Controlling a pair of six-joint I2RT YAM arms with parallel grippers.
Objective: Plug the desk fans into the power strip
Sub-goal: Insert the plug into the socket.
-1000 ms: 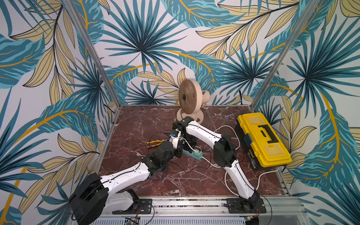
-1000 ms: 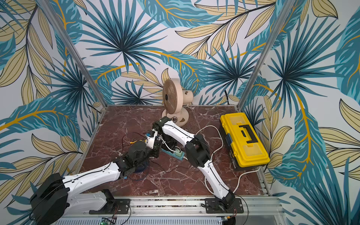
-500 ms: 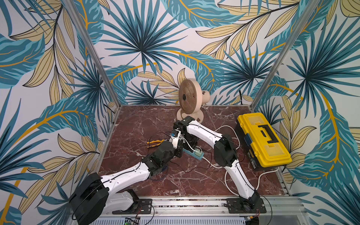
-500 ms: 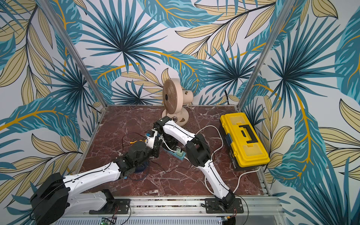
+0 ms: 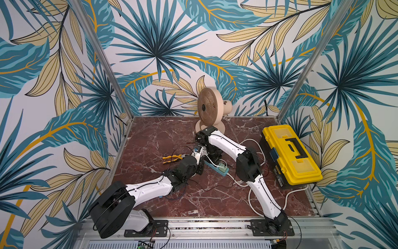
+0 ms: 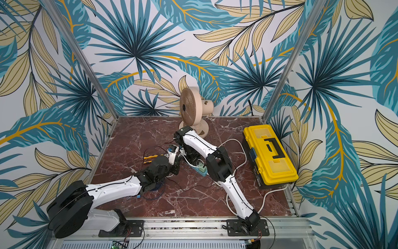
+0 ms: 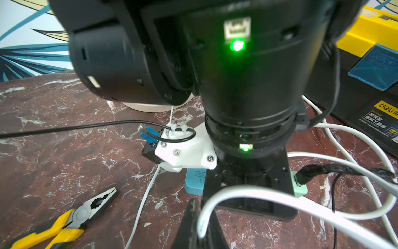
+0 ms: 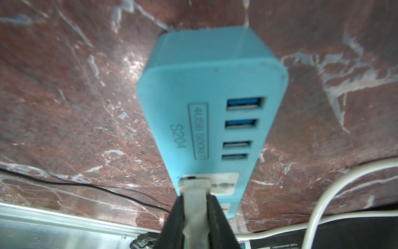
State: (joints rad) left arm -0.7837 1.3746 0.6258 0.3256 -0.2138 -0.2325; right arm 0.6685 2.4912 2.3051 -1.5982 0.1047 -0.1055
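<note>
You are seeing only part of the power strip point(image 5: 223, 171) point(image 6: 202, 171): in both top views the right arm's wrist is covering its far half. In the left wrist view only a blue corner point(image 7: 195, 183) is poking out from behind the black claw body. The right wrist view is showing it best point(image 8: 206, 107), though blurred up close. There the white plug point(image 8: 195, 215) is blocking the socket, so you cannot tell how deep the prongs are sitting. The strip is lying flat mid-counter point(image 5: 150, 140) between the two arms. Its long axis is running diagonally, the port end pointing far-left toward the pliers point(image 5: 172, 159) and the thick white cord point(image 5: 248, 198) leaving the near-right end. It is showing a light-blue body, four ports in a row and a white socket face. The right claw point(image 8: 195, 199) is clenching the plug against that face. The left claw point(image 7: 201, 215) is closed tight near the port end, a loop of white cord point(image 7: 258, 193) crossing it; whether it is pinching that loop you cannot tell. The desk fan point(image 5: 207, 106) is standing by the back wall.
</note>
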